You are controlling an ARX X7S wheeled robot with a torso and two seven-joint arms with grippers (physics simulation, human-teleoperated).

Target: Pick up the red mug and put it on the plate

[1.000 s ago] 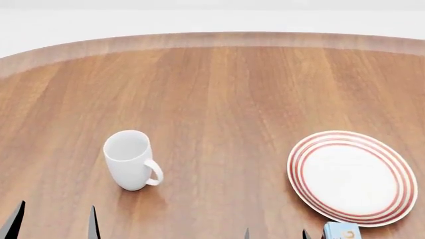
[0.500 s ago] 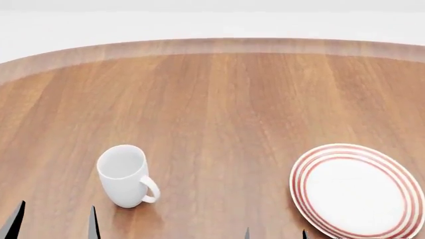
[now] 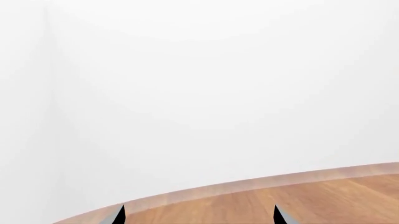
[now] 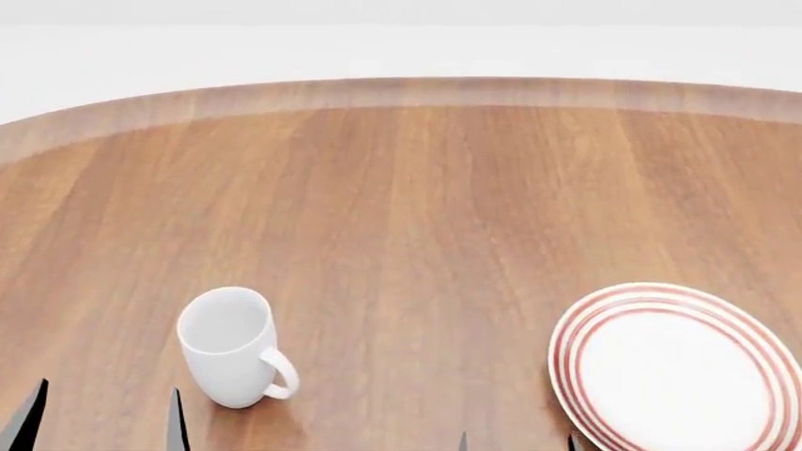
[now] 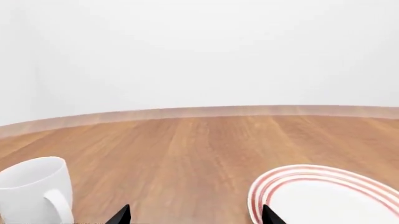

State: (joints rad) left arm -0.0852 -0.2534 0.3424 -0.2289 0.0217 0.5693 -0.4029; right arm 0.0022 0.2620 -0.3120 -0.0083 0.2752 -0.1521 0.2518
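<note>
Wood-grain counter is filling the head view under a blank white wall, and the red mug is appearing in none of the three views, so its bearing from either set of fingers cannot be told. What is showing is the plate, lying flat at about 4 o'clock in the head view, cut by the right and lower edges, and bare. A plain white mug is standing upright at about 7 o'clock, well apart from the plate, its handle pointing toward the plate's side. The right gripper is showing only two dark tips held apart, pinching nothing, with the plate's rim just beyond one of them; the left gripper is likewise showing two separated tips, aimed at the counter's far edge. By my judgement the right arm is the nearer to the plate, but the red mug needs finding before any reach can be chosen.
</note>
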